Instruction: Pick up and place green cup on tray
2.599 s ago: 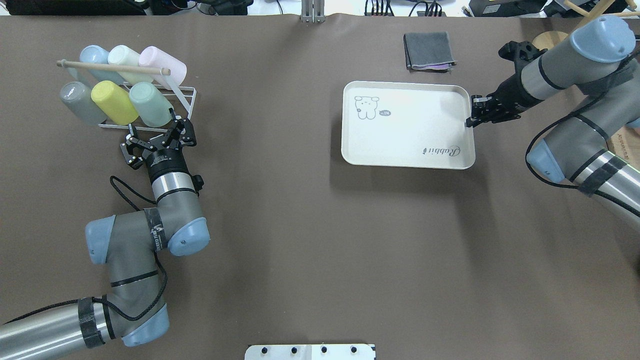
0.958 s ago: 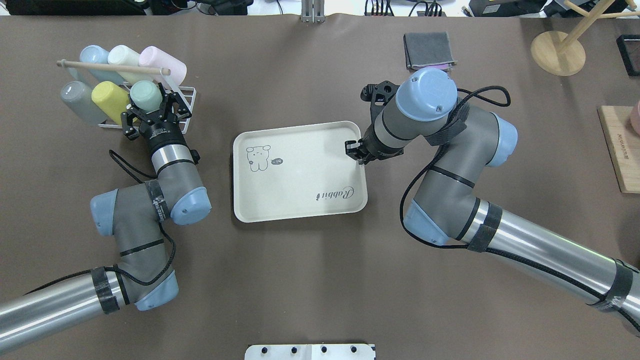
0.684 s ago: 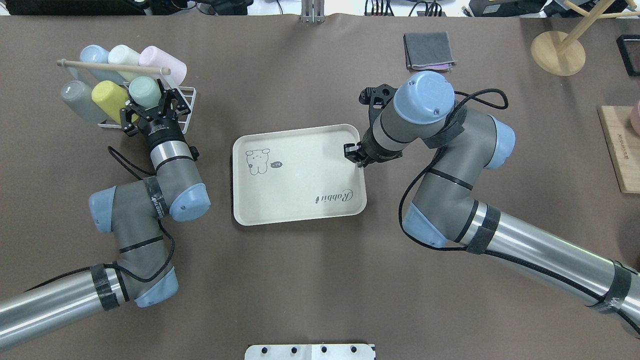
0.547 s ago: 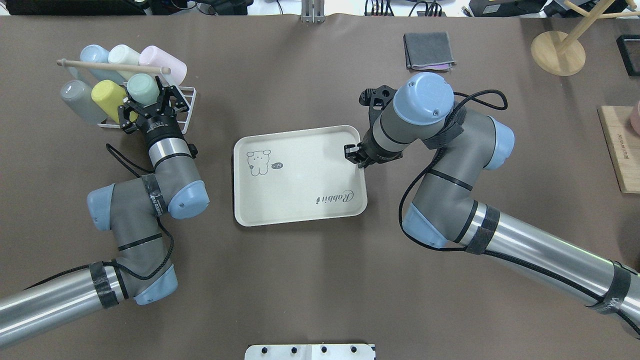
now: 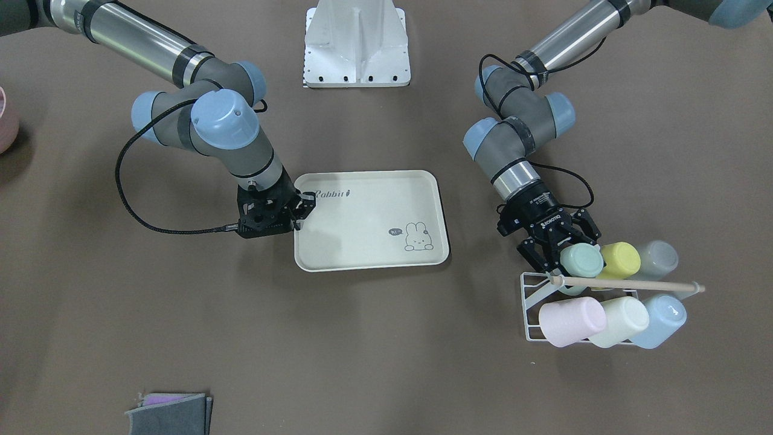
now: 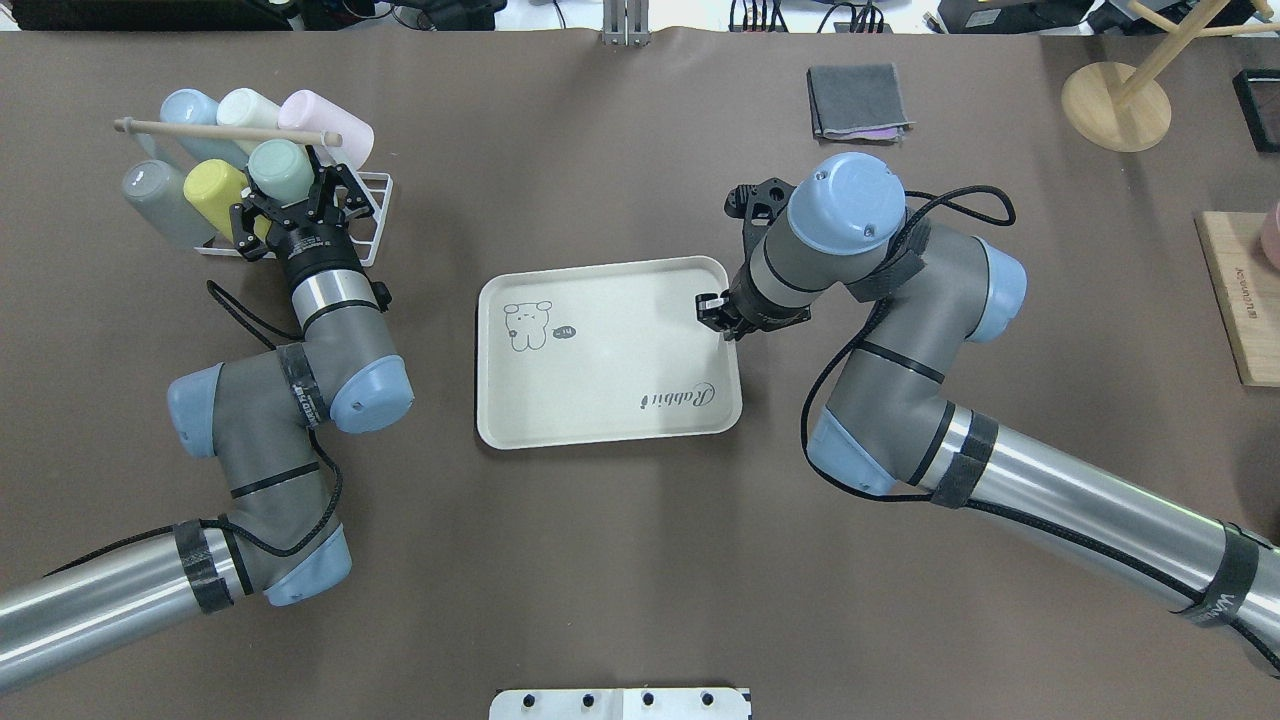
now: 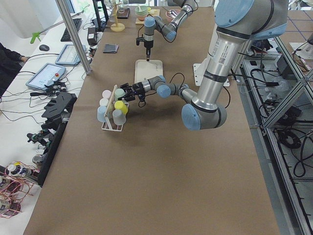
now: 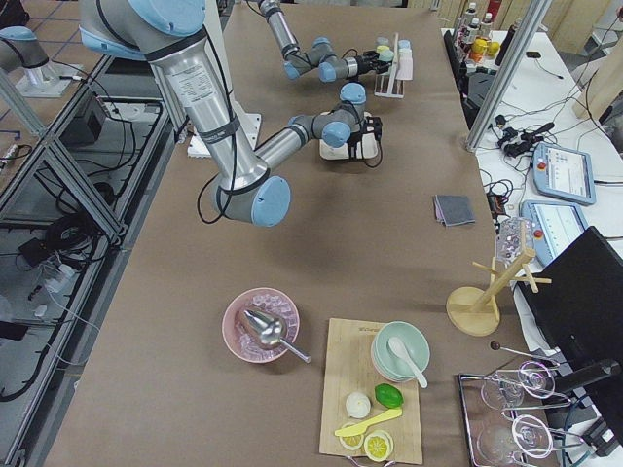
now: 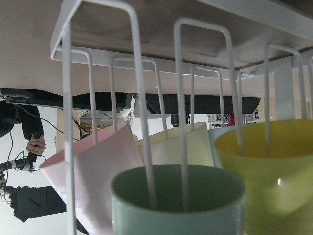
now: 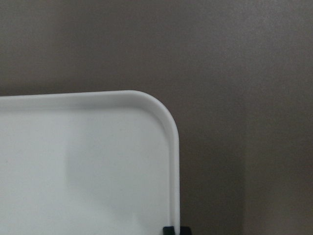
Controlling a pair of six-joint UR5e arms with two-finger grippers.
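The green cup (image 6: 282, 170) lies tilted on the white wire rack (image 6: 372, 200) at the far left, its mouth down over the wires, and my left gripper (image 6: 290, 197) is shut on it. In the left wrist view the green cup (image 9: 178, 203) fills the bottom, with rack wires running into its mouth. The cup also shows in the front view (image 5: 581, 260). The cream tray (image 6: 600, 400) is held level just above mid-table. My right gripper (image 6: 715, 315) is shut on its right rim. The right wrist view shows the tray's corner (image 10: 73, 171).
The rack also holds a yellow-green cup (image 6: 212, 188), a grey cup (image 6: 150, 200), a blue cup (image 6: 185, 105), a cream cup (image 6: 245, 105) and a pink cup (image 6: 320, 120) under a wooden rod. A folded grey cloth (image 6: 858, 100), a wooden stand (image 6: 1115, 105) and a board (image 6: 1240, 300) lie far right.
My right gripper carried the tray from the right to mid-table, then nudged it slightly right. My left gripper closed on the green cup and moved it farther from me along the rack.
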